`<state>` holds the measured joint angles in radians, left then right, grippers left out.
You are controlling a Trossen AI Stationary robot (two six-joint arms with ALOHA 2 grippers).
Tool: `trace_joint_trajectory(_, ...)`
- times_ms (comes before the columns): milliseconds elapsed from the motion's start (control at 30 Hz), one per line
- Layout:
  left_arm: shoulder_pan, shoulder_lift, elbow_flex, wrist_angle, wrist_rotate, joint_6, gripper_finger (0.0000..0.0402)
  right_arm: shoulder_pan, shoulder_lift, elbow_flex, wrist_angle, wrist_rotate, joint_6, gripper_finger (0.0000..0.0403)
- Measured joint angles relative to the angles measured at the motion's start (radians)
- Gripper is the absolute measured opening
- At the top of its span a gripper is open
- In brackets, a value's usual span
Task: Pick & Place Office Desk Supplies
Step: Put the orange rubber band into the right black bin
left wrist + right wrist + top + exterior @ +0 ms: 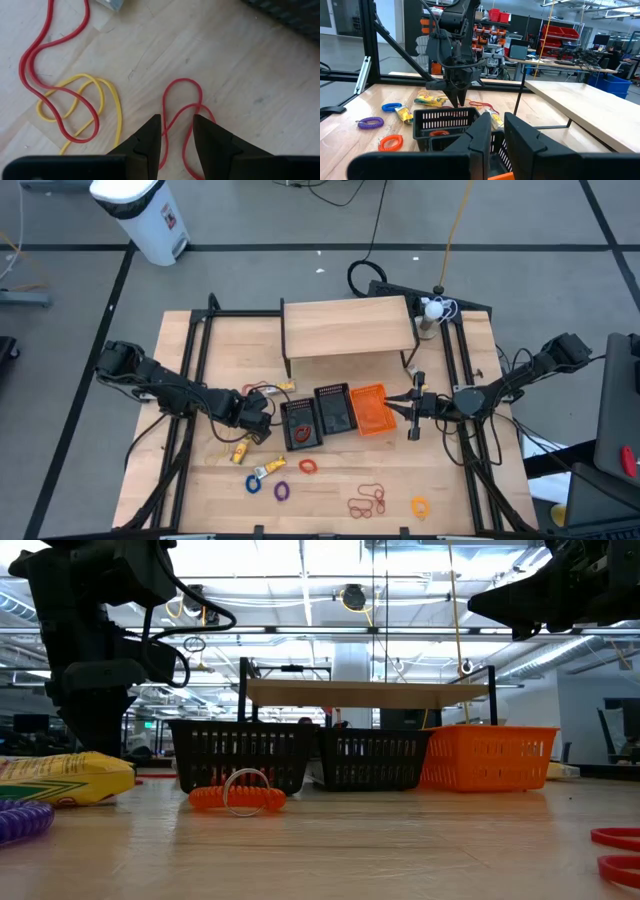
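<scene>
**High view:** left gripper (262,408) low over the worktop (460,480), left of centre. Sits just beside the left black basket (300,423), at a tangle of red and yellow elastic loops (272,388). Right gripper (412,408) at the right rim of the orange basket (370,409). Middle black basket (336,410) between the two. Wooden shelf (348,326) behind the baskets, toward the far edge. Rest of the supplies loose toward the near edge: yellow oblong pieces (240,450), blue ring (253,482), purple ring (282,491), orange ring (308,466), tan and red loops (367,502), yellow ring (420,506).

**Low view:** three baskets in a row under the shelf. Orange ring (237,798) flat on the wood in front of the left black basket (240,755). Yellow piece (60,778) and purple ring (20,820) at the left.

**Left wrist view:** left gripper (177,120) with fingers parted, straddling strands of a small red loop (182,85) lying on the wood. Strands not pinched. Yellow loop (107,95) and a long red loop (30,55) alongside, overlapping each other.

**Right wrist view:** right gripper (498,117) with fingers drawn almost together, nothing between them, above the baskets. Left gripper (457,102) pointing down just behind the black basket (445,120). Blue ring (391,106), purple ring (370,121) and orange ring (390,142) beyond on the worktop.
</scene>
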<state>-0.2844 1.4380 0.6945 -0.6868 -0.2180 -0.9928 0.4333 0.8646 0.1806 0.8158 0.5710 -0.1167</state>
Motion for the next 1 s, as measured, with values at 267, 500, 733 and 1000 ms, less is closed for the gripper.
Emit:
trace_joint_trajectory(267, 0.0, 0.0, 0.0, 0.0, 0.0, -0.003, 0.0115, 0.0, 0.0, 0.0, 0.0, 0.0, 0.0, 0.0045)
trace_joint_trajectory(500, 0.0, 0.0, 0.0, 0.0, -0.001, -0.003, 0.0115, 0.0, 0.0, 0.0, 0.0, 0.0, 0.0, 0.0045)
trace_joint_trajectory(733, -0.042, 0.0, 0.0, 0.002, -0.151, -0.053, 0.0115, 0.0, 0.0, 0.0, 0.0, 0.0, 0.0, 0.0045)
trace_joint_trajectory(1000, -0.22, 0.0, 0.0, 0.003, -0.366, -0.071, 0.0115, 0.0, 0.0, 0.0, -0.001, 0.0, 0.001, 0.0045)
